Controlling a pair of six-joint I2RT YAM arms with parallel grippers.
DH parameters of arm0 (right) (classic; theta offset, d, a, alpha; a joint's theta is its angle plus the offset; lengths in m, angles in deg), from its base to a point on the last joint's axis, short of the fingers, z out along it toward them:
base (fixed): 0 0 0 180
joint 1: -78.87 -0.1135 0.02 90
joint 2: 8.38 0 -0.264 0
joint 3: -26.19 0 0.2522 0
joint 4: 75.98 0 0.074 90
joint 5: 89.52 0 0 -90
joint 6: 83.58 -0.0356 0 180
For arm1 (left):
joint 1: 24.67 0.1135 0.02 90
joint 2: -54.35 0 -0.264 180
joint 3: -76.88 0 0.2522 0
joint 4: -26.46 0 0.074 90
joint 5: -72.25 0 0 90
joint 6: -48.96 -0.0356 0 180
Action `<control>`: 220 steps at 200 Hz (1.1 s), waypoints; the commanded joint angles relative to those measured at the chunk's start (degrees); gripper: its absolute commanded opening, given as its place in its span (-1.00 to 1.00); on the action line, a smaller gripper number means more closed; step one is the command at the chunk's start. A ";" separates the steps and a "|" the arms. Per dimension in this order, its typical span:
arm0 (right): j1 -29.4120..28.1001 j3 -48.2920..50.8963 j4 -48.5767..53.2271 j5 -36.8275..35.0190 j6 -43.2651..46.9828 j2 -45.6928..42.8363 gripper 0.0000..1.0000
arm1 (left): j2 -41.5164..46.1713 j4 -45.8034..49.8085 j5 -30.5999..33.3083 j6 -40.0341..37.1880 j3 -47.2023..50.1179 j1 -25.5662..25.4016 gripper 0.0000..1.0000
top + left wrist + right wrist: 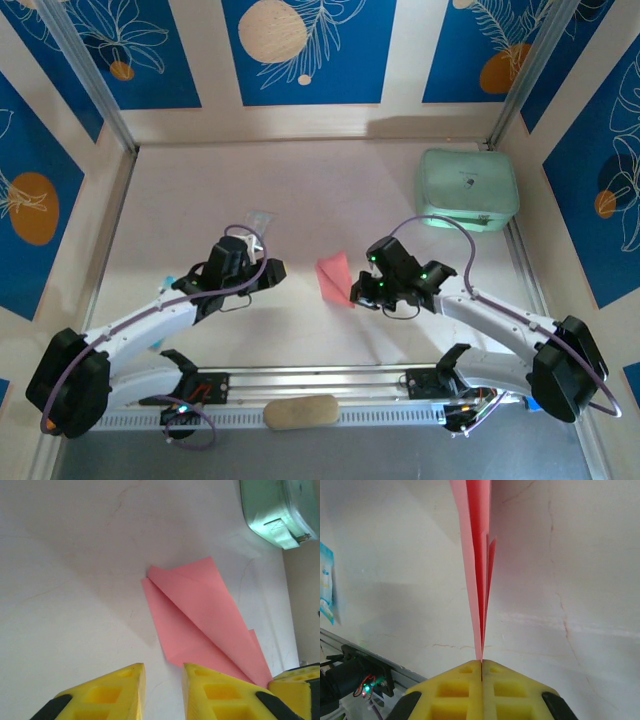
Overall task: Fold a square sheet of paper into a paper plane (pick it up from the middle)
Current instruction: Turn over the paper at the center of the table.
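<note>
Right end effector [481,662] clamps the plane [476,555] by its narrow end; left end effector [162,675] hovers parted beside the plane, where a nudge could spring its loose folds.

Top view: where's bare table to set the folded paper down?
Bare: the far strip between the clear packet and the mint-green case, and the far-left corner beyond the packet. Crowded: the centre, where the left gripper and right gripper flank the paper plane.
</note>
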 commanded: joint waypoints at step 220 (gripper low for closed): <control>-7.03 -12.99 24.63 -35.23 16.58 -1.59 -0.93 | 9.88 13.16 9.38 -12.98 -2.50 4.36 1.00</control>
